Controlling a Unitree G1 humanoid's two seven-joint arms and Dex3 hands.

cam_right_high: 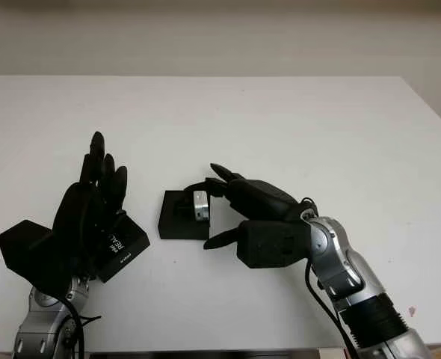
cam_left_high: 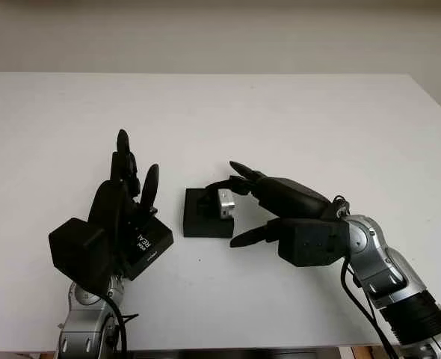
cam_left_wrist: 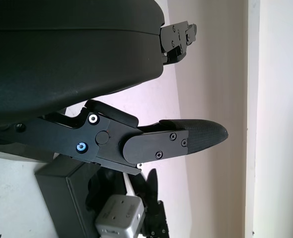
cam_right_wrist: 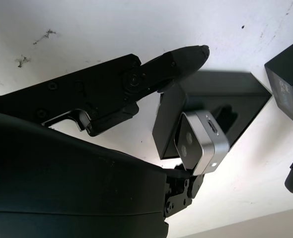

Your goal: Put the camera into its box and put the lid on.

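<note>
Two things could bite here: the right hand (cam_left_high: 243,202) pinches the little silver camera (cam_left_high: 226,203) tilted over the open box (cam_left_high: 202,217), so it could snag the rim or slip. Left hand (cam_left_high: 123,198) is open, upright beside the lid (cam_left_high: 147,247) on the tabletop (cam_left_high: 280,112), close enough to knock it.

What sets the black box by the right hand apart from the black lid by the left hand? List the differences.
The open black box bears no print, while the black lid carries white lettering. The box sits square to the table edge; the lid lies turned at an angle. The small silver camera rests on the box, with the open right hand beside it; the open left hand stands upright beside the lid. Both are matte black and lie on the white table.
</note>
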